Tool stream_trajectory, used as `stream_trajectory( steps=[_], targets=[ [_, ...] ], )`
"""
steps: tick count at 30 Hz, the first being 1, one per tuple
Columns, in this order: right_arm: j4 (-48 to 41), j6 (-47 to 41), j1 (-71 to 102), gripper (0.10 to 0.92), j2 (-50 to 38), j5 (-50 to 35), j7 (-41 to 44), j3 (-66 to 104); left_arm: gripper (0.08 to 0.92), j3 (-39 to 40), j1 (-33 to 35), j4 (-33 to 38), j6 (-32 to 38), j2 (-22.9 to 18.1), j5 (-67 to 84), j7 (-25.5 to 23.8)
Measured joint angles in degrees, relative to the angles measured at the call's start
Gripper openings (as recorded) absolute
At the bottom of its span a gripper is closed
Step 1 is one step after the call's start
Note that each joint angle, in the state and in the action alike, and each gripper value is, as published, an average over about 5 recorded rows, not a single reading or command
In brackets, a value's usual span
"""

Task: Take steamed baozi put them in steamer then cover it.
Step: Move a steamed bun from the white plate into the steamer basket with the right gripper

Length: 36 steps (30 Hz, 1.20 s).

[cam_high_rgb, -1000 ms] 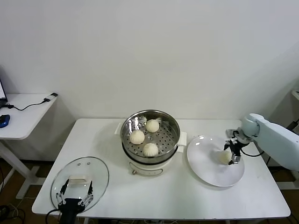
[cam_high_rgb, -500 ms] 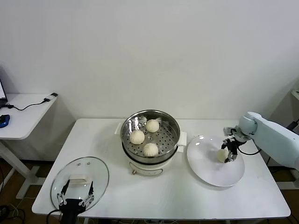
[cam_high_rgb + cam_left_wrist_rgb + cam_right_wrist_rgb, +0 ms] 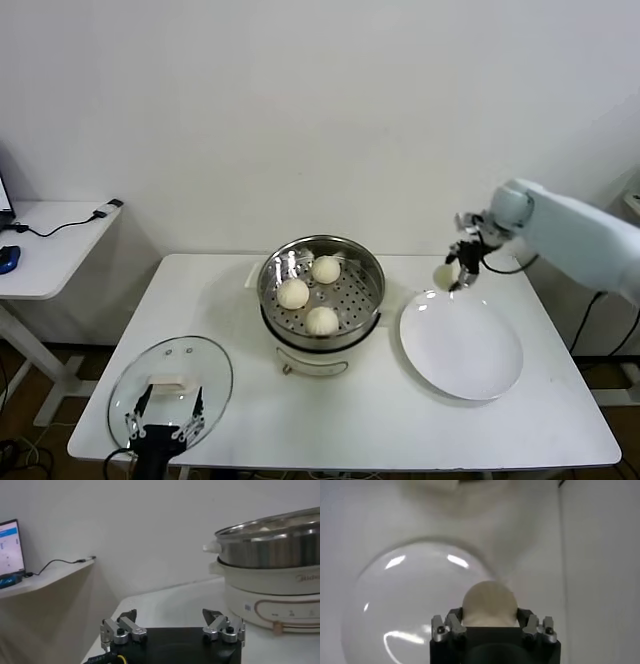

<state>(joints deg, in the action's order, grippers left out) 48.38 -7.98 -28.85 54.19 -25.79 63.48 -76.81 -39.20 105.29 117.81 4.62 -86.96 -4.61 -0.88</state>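
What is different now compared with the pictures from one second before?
The right gripper closed on the last baozi and lifted it off the plate, toward the steamer. The three buns inside, the cover and the open left gripper stayed as before.

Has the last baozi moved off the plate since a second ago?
Yes. The right gripper is shut on the baozi and has lifted it from the plate, up and toward the steamer.
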Motion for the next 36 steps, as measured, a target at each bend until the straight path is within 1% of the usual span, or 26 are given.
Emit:
stream_trajectory(
  steps=[9, 16, 24, 36],
  targets=[
    [2.9, -3.4, -12.2, 0.697, 9.3, -16.4, -1.8, -11.8, 0.823, 1.0, 0.4, -0.1, 1.0, 0.8, 0.9, -0.1],
    [6.5, -5.7, -15.9, 0.699, 15.2, -23.8, -3.9, -18.4, 0.823, 1.4, 0.5, 0.4, 1.3, 1.7, 1.6, -0.1],
    [9.9, -7.5, -16.0, 0.701, 19.1, -26.8, -6.1, -23.1, 0.823, 1.4, 0.4, 1.0, 1.3, 2.3, 1.9, -0.1],
    [11.4, -8.7, -12.3, 0.704, 20.9, -26.0, -8.0, -25.7, 0.823, 0.9, 0.3, 0.5, 1.1, 2.5, 2.4, -0.1]
  ],
)
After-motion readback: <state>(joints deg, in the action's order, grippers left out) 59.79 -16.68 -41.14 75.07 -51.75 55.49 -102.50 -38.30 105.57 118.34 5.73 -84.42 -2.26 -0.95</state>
